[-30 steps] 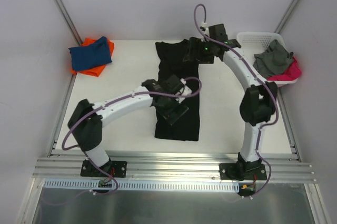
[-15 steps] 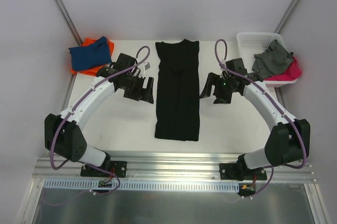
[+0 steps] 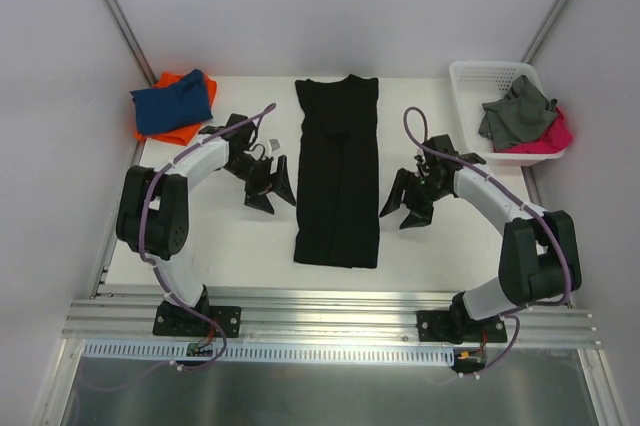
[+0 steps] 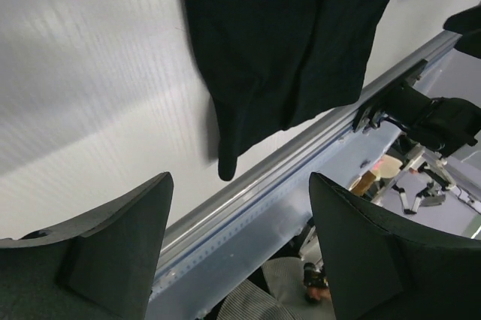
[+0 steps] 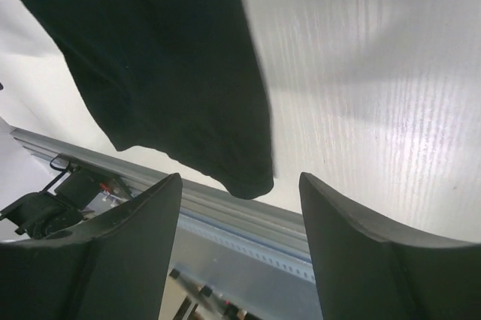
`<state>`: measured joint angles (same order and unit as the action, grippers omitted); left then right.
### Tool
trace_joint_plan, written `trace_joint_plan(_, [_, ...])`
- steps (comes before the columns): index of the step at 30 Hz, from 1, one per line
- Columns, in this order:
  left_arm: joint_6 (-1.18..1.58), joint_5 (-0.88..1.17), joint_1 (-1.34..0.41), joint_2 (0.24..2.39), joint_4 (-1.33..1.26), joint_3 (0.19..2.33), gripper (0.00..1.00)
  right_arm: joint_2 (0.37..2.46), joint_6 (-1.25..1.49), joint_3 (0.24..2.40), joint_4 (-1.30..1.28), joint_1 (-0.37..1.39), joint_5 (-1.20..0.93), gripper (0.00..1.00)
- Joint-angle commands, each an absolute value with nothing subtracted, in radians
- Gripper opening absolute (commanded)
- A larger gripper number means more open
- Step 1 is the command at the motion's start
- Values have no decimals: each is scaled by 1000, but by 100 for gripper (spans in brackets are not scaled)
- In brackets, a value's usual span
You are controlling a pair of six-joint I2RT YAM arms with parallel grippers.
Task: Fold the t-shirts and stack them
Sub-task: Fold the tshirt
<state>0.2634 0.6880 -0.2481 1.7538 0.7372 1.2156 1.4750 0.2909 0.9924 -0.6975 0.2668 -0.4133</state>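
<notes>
Bare worktop [image 3: 220, 236] lies open on both sides of the black t-shirt [image 3: 338, 181] down the middle. The white basket [image 3: 468, 76] blocks the far right corner, the blue t-shirt [image 3: 172, 104] on the orange t-shirt [image 3: 165, 135] the far left.

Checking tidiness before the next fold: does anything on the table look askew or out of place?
Nothing serious. The black t-shirt lies as a straight strip between the open left gripper and right gripper. The blue t-shirt sits rumpled and skewed on the orange t-shirt at the far left corner.

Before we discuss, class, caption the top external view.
Left gripper and right gripper, both open, flank the black t-shirt folded lengthwise.
</notes>
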Motion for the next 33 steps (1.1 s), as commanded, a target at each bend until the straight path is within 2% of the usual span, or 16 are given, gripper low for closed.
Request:
trace_joint_plan(1, [298,781,-253,1756,739,1241,73,1522,370,966,-681,258,-489,64])
trace_joint_plan(3, [298,808,-253,1778,741,1230,74,1545,374,954,-664,261,-512,59])
trace_joint_plan(13, [296,831,-255,1830,739,1161,71,1554,388,936,-647,414,-489,63])
trace_joint_plan(14, [296,809,-264,1812,733,1148,70,1536,349,955,-679,446,-415,70])
trace_joint_plan(15, [296,808,-268,1804,733,1144,70,1536,348,956,-693,446,-414,70])
trace_joint_plan(17, [299,770,-282,1781,709,1131,73,1526,286,968,-695,474,-376,95])
trace_joint_plan(18, [305,753,-288,1737,692,1102,74,1505,275,969,-689,483,-347,97])
trace_joint_plan(24, [333,589,-357,1570,557,968,73,1422,233,898,-652,514,-163,97])
trace_joint_plan(27, [357,520,-400,1482,496,870,68,1401,238,848,-634,514,-42,99])
trace_joint_plan(33, [367,491,-426,1411,468,773,68,1289,288,710,-555,506,-95,81])
